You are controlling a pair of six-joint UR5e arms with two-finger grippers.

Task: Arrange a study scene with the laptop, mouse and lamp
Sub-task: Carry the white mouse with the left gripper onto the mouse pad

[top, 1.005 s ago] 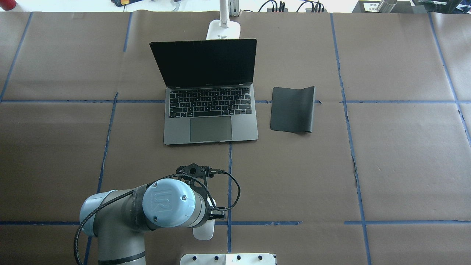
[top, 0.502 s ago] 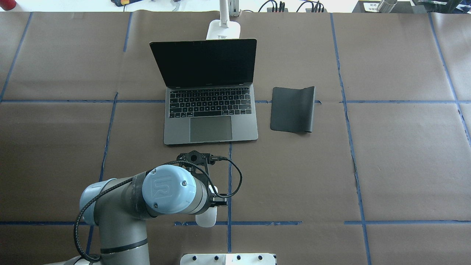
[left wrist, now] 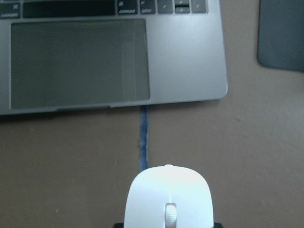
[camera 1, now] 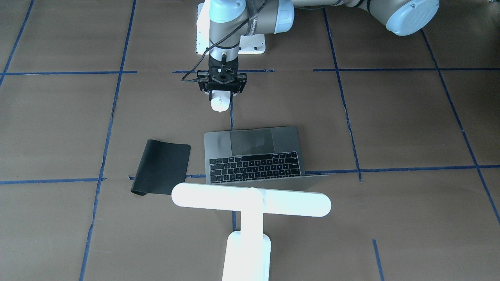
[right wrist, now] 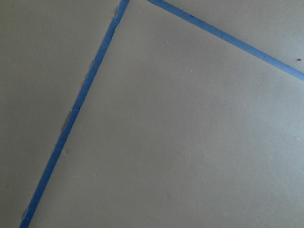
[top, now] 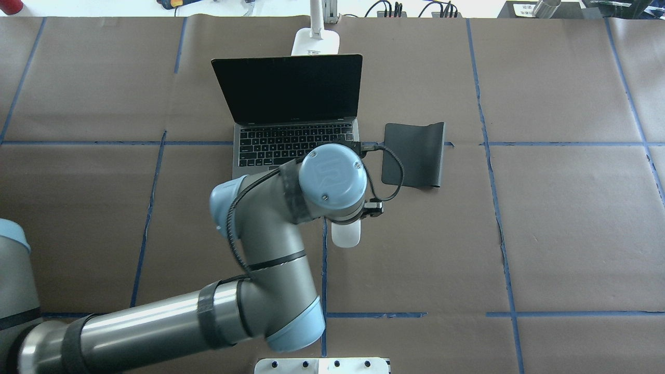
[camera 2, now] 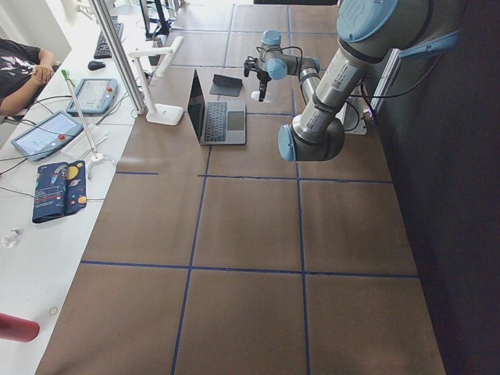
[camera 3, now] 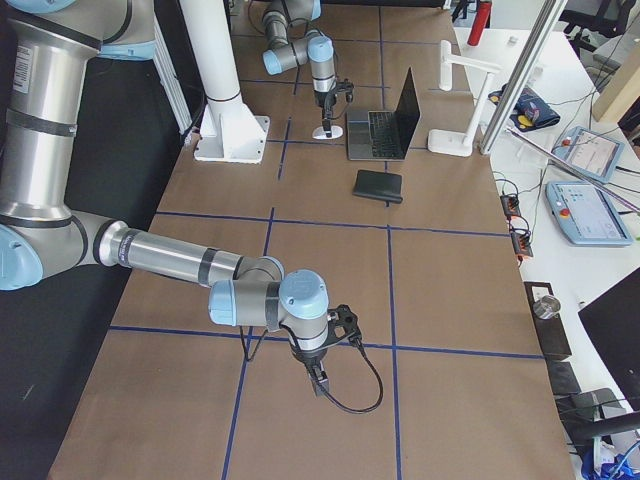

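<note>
Left pincer clamped on the mouse
It's just off the laptop, toward the surface's robot-side edge; right pincer's holding nothing; whether it's open or closed, can't tell.

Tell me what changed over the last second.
The left gripper, still holding the mouse, carried it away from the robot's base and to its right, and is now just short of the laptop. The laptop, the black mat and the lamp stayed put.
</note>
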